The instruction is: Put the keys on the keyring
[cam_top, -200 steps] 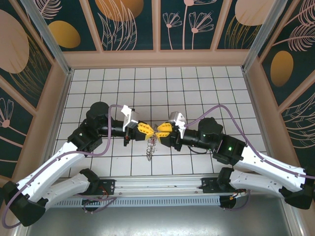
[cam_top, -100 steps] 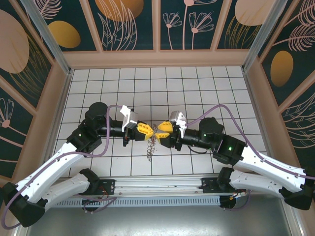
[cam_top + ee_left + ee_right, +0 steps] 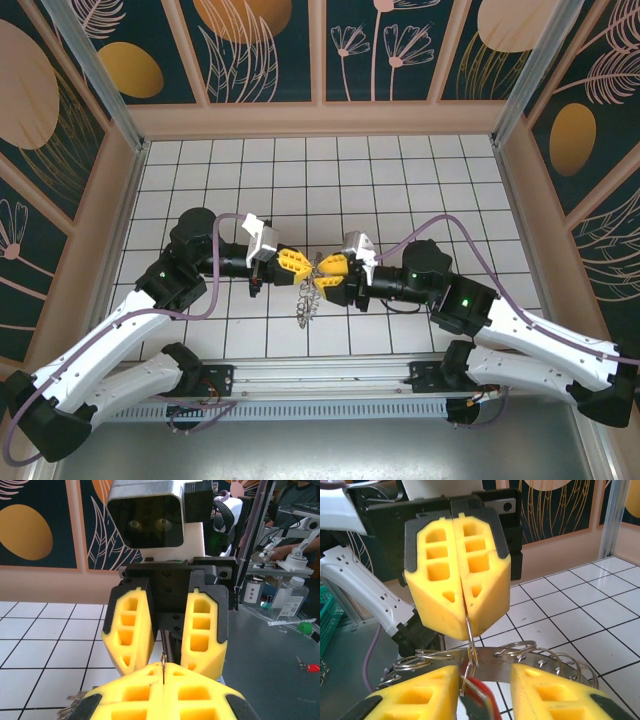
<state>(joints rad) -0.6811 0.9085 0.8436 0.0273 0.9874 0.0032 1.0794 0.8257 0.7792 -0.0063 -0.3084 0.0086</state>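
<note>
Grey metal, flat and rimmed with wire loops, the keyring [image 3: 492,665] hangs above the white tiled bench [image 3: 400,180] with the 2 grippers meeting tip to tip at its top. Its lower part trails down toward the arm bases, and from overhead I cannot tell whether that end touches the bench.

The left gripper [image 3: 304,268] comes in from the left of the keyring. Its yellow jaws are pressed together on a thin metal wire [image 3: 468,640]. In the right wrist view this wire runs straight down out of the closed jaws, crosses the front of the keyring's flat band and curls into a small loop just below it. The wire is too fine to say whether it belongs to the keyring's fringe or to the key.

The right gripper [image 3: 485,677] faces it from the right of the keyring. Its jaws are spread, with a clear gap between the 2 yellow fingers. The keyring's band lies across the front of that gap, its loops fanning out past both fingers.

The key [image 3: 479,692], a small red tag, sits just below the keyring's band, inside the gap of the right jaws. It lies close to the finger on the left of that view, beside the wire's small loop. It does not look pinched, though its lower part is cut off by the frame edge.
</note>
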